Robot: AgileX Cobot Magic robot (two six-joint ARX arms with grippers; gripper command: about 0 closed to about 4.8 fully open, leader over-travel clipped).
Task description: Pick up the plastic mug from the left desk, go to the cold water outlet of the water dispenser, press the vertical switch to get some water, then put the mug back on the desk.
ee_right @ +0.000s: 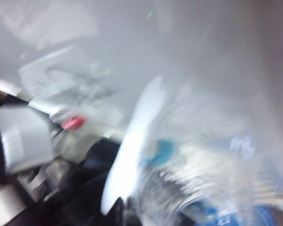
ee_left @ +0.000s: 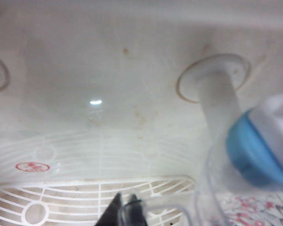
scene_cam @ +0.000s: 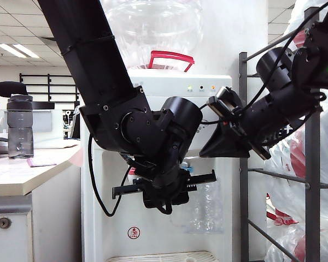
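The left gripper (scene_cam: 164, 192) is low in front of the tall white water dispenser (scene_cam: 175, 87), with its jaws clenched on the clear bumpy plastic mug (scene_cam: 201, 204). The mug sits right under the small white tap with a blue band (ee_left: 257, 148), inside the dispenser's hollow. The right gripper (scene_cam: 227, 143) is higher up, near the dispenser's front panel of little lights. Its picture is blurry, but its jaws are shut on nothing. The pale beige desk (scene_cam: 22, 172) stands beside the dispenser.
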